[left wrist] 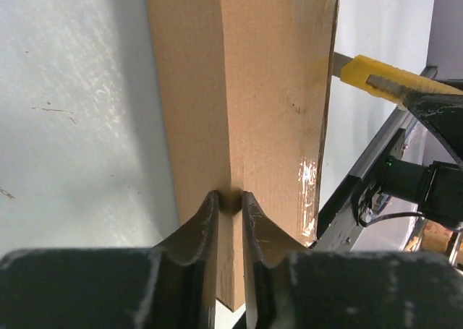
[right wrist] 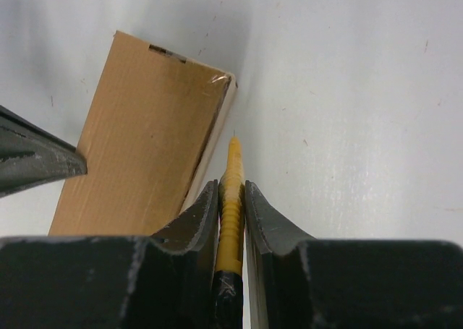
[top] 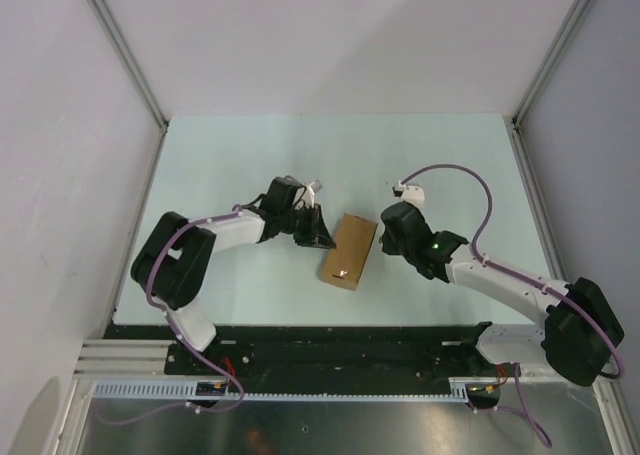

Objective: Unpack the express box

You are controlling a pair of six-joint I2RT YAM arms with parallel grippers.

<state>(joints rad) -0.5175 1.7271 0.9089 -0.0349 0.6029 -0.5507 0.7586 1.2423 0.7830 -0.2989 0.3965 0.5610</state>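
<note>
The express box (top: 348,252), an oblong brown carton, lies on the table between both arms. My left gripper (top: 322,237) is at its left side. In the left wrist view the gripper (left wrist: 229,199) is nearly closed, with the box's (left wrist: 239,90) long edge pinched between the fingers. My right gripper (top: 383,237) is at the box's right far corner. It is shut (right wrist: 231,188) on the yellow utility knife (right wrist: 234,159), whose tip points along the table just beside the box's (right wrist: 145,163) end. The knife also shows in the left wrist view (left wrist: 369,74).
Pale green table (top: 250,155) with white walls on three sides. A black rail and metal frame (top: 330,350) run along the near edge by the arm bases. The left finger (right wrist: 36,163) shows at the left of the right wrist view.
</note>
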